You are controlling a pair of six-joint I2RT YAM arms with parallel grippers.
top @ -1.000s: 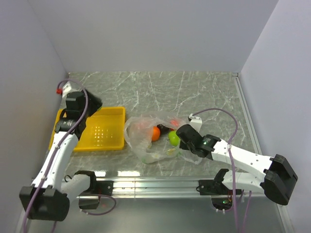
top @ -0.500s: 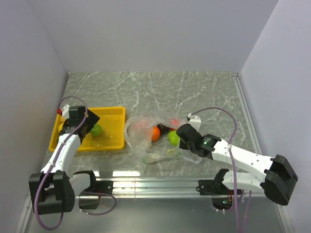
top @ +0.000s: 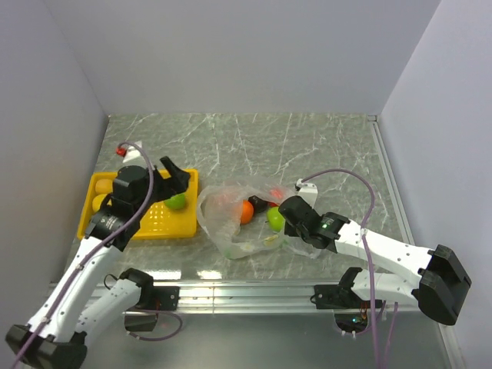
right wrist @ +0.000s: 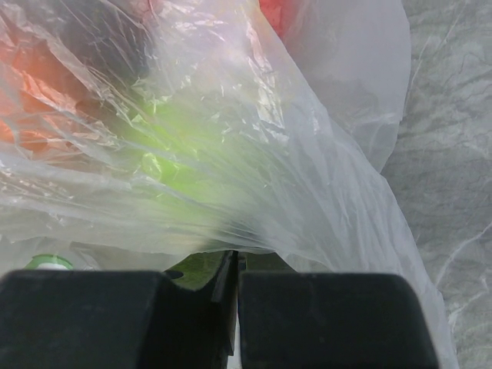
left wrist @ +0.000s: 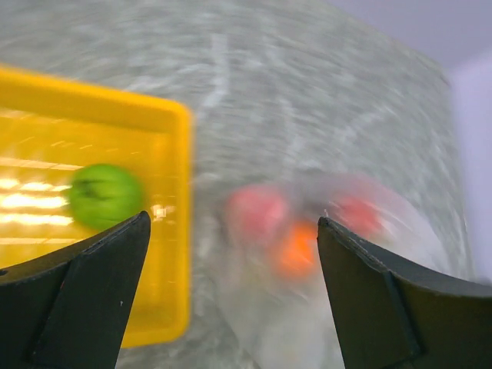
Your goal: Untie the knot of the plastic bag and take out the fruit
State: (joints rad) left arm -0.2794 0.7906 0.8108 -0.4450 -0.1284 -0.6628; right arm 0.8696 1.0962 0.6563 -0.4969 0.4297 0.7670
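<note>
While the left gripper (top: 175,175) (left wrist: 232,221) hangs over the right end of the yellow tray (top: 154,223) (left wrist: 173,231), its jaws stand wide apart with nothing between them; one light green fruit (top: 177,201) (left wrist: 104,196) lies loose in the tray close to its right rim, and two yellow fruits (top: 98,201) sit at the tray's left end; just right of the tray, almost touching its right edge, the plastic bag (top: 223,223) (right wrist: 323,177) lies crumpled on the tabletop (top: 307,146); inside the bag, going away from the tray, show a pink fruit (left wrist: 254,215), an orange fruit (top: 245,211) (left wrist: 296,250), a dark purple fruit (top: 257,202), a second light green fruit (top: 274,218) (right wrist: 177,138) and a red fruit (top: 275,192) (left wrist: 357,215); the knot cannot be picked out in the film; the right gripper (top: 286,215) (right wrist: 234,265), at the bag's side farthest from the tray, has its jaws pressed together on a fold of the bag's film; the tray's left edge lies near the left wall (top: 46,154), whereas beyond its far edge and past the bag bare tabletop runs open
</note>
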